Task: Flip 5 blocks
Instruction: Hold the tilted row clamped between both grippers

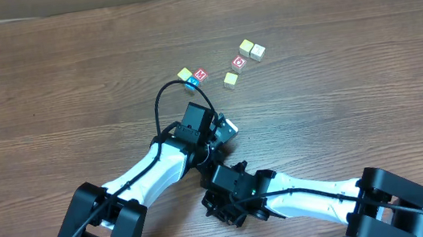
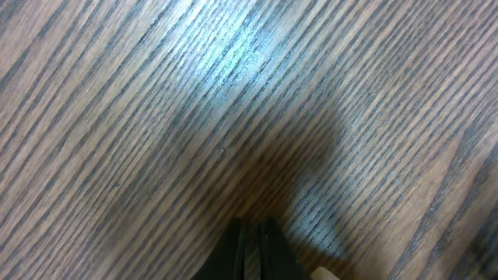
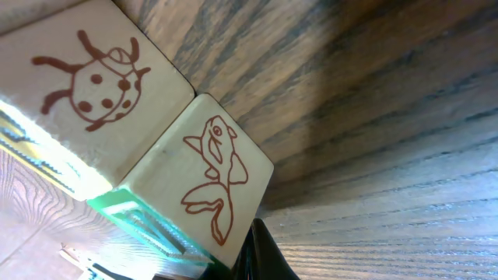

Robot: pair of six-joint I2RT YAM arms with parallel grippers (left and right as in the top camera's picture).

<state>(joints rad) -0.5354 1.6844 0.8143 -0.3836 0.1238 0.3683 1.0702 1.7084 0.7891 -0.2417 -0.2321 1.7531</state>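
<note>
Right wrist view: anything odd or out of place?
Ladybug block and fish block crowd the lens, side by side, the fish one at the tip of the shut right end effector. No damage visible.

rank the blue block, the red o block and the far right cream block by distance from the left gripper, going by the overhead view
1. blue block: in the left group, closest to the left gripper.
2. red o block: in the right group, farther off to the right.
3. cream block: at the far right end of that group, farthest.
</note>
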